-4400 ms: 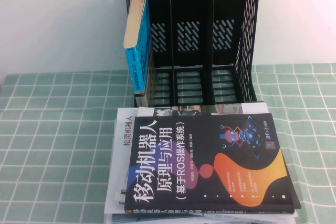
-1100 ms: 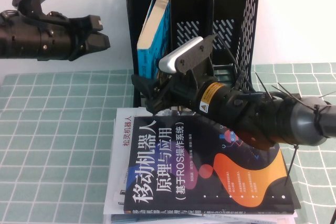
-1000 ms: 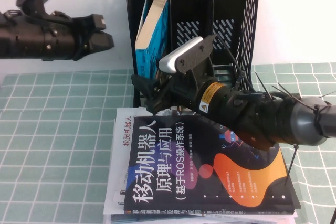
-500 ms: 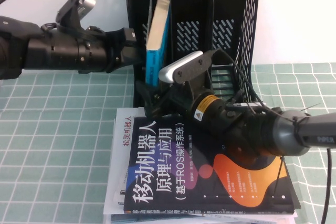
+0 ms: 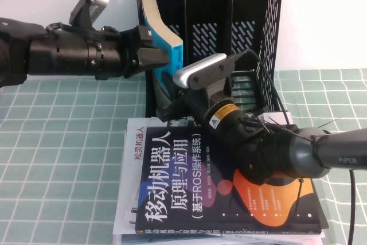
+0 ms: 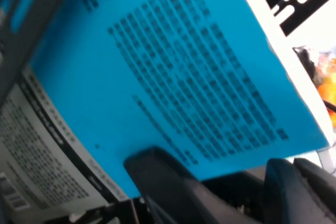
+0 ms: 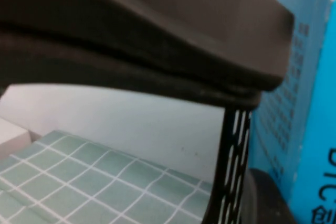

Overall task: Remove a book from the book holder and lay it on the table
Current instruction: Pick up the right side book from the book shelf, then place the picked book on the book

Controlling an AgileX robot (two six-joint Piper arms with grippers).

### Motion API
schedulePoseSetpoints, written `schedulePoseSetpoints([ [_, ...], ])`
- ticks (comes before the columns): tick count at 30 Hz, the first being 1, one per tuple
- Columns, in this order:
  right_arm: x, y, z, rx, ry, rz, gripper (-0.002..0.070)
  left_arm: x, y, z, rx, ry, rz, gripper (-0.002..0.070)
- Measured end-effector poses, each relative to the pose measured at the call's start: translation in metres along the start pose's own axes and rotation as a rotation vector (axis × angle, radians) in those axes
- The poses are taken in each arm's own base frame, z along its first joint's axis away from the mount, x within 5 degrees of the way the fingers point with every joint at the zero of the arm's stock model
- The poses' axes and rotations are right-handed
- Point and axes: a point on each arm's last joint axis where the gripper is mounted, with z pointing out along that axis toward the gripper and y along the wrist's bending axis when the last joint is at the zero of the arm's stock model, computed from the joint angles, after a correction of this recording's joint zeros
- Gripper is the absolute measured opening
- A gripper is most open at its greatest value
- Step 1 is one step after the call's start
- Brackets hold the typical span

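In the high view's leftmost slot of the book holder (image 5: 252, 10), the book (image 5: 163, 35) leans tilted, thick, flexible and probably heavy, best pinched near its spine; the left gripper (image 5: 153, 55) touches it, grip unclear. The right gripper (image 5: 167, 110) sits at the blue book's lower end, whether closing on anything cannot be told, above the black book (image 5: 189, 187) crowding the table (image 5: 57, 159). In the left wrist view a dark finger (image 6: 157, 174) presses the glossy, likely slippery blue cover; the right wrist view shows the slotted wall just beside the book.

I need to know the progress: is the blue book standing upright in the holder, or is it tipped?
Tipped. The blue book leans in the book holder, its top toward the right.
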Motion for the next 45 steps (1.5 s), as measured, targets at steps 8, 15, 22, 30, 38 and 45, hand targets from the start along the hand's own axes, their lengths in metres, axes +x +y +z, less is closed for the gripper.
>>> schedulePoseSetpoints([
  [8, -0.005, -0.005, -0.001, 0.075, -0.115, -0.04, 0.0201, 0.0, -0.009, -0.006, 0.022, -0.001, 0.033, -0.0003],
  [15, -0.018, -0.004, -0.003, 0.106, -0.139, -0.071, 0.0201, -0.002, -0.071, -0.057, 0.081, -0.051, 0.245, -0.0003],
  [22, -0.071, 0.002, -0.015, 0.107, -0.251, -0.224, 0.02, 0.014, -0.142, -0.131, 0.112, -0.165, 0.477, -0.0003],
  [30, -0.167, 0.004, -0.055, 0.141, -0.468, -0.351, 0.02, 0.048, -0.178, -0.187, 0.043, -0.205, 0.649, -0.0003],
  [38, -0.238, 0.014, -0.114, 0.018, -0.317, -0.771, 0.02, 0.073, -0.181, -0.211, -0.068, -0.126, 0.647, -0.0003],
  [45, -0.21, 0.011, -0.135, -0.188, 0.183, -0.942, 0.02, 0.08, -0.181, -0.212, -0.056, -0.066, 0.621, -0.0003],
])
